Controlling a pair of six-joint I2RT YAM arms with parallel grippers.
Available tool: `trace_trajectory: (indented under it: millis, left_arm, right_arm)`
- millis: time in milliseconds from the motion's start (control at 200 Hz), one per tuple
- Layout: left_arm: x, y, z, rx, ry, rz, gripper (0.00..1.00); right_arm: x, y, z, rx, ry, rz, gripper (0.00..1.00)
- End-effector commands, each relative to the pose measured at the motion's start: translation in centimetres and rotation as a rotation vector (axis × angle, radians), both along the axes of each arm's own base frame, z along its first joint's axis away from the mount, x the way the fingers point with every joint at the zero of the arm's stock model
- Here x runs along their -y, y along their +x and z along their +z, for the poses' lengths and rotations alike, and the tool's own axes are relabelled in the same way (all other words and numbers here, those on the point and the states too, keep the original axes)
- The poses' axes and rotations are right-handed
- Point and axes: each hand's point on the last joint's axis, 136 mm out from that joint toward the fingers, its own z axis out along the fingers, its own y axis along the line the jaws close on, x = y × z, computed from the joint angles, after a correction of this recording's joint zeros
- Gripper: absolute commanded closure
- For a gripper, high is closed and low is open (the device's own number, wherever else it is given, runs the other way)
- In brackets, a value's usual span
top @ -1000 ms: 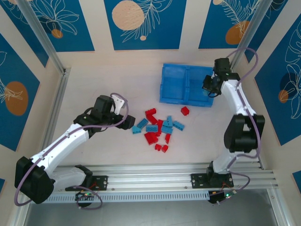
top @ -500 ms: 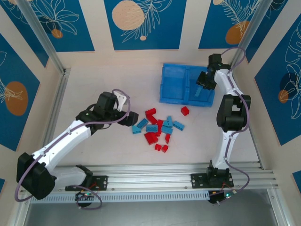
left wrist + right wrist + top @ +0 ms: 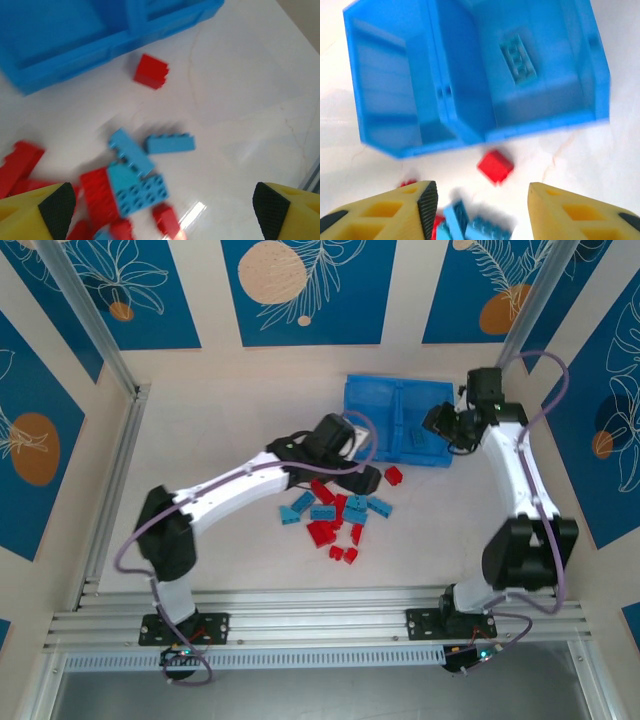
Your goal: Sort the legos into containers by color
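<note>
The legos, red and light blue, lie in a loose pile (image 3: 335, 515) in front of the blue tray (image 3: 372, 445). One red brick (image 3: 393, 476) sits apart, near the tray's front wall. My left gripper (image 3: 362, 480) hovers open over the pile's far side with nothing between its fingers (image 3: 52, 207); blue bricks (image 3: 170, 144) and red bricks (image 3: 97, 192) lie under it. My right gripper (image 3: 447, 426) hangs open and empty above the tray's right end. A light-blue brick (image 3: 519, 62) lies flat in the right compartment. The left compartment (image 3: 385, 95) holds nothing.
The tray's central divider (image 3: 445, 75) splits the two containers. An aluminium rail (image 3: 320, 605) runs along the near edge, a metal post (image 3: 110, 480) along the left. Bare tabletop (image 3: 230, 420) lies left of the tray.
My left arm has swung right, from the table's left side to over the pile. My right gripper has opened, and a light-blue brick now lies in the right compartment.
</note>
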Motion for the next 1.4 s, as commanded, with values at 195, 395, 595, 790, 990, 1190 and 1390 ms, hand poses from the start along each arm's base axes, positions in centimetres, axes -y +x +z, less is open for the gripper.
trace_trajectory:
  millis: [195,395,595,790,990,1190,1390]
  left_arm:
    - [5.4,2.9,-8.7,-0.111,0.124,0.065,0.11]
    - [7.8,5.4,-11.2,-0.121,0.115,0.139,0.06]
    - [9.0,6.9,-14.0,-0.144,0.125,0.201,0.03]
    - [9.9,7.2,-16.1,-0.187,0.111,0.240,0.02]
    - [9.2,7.7,-17.4,-0.187,0.152,0.268,0.10]
    - [8.3,7.7,-18.6,-0.212,0.185,0.279,0.25]
    - [6.7,6.8,-19.4,-0.236,0.266,0.259,0.37]
  right_arm:
    - [-0.1,-10.5,0.2,-0.041,0.096,-0.169,0.14]
    - [0.6,-14.4,1.1,0.006,0.051,-0.202,0.00]
    - [0.4,-15.9,1.8,0.004,0.044,-0.172,0.00]
    - [0.3,-16.4,2.8,0.015,0.034,-0.151,0.00]
    - [0.3,-16.6,3.4,0.044,0.016,-0.132,0.01]
    - [0.0,-16.8,3.1,0.034,0.033,-0.127,0.00]
    - [-0.2,-16.7,2.9,0.033,0.049,-0.123,0.00]
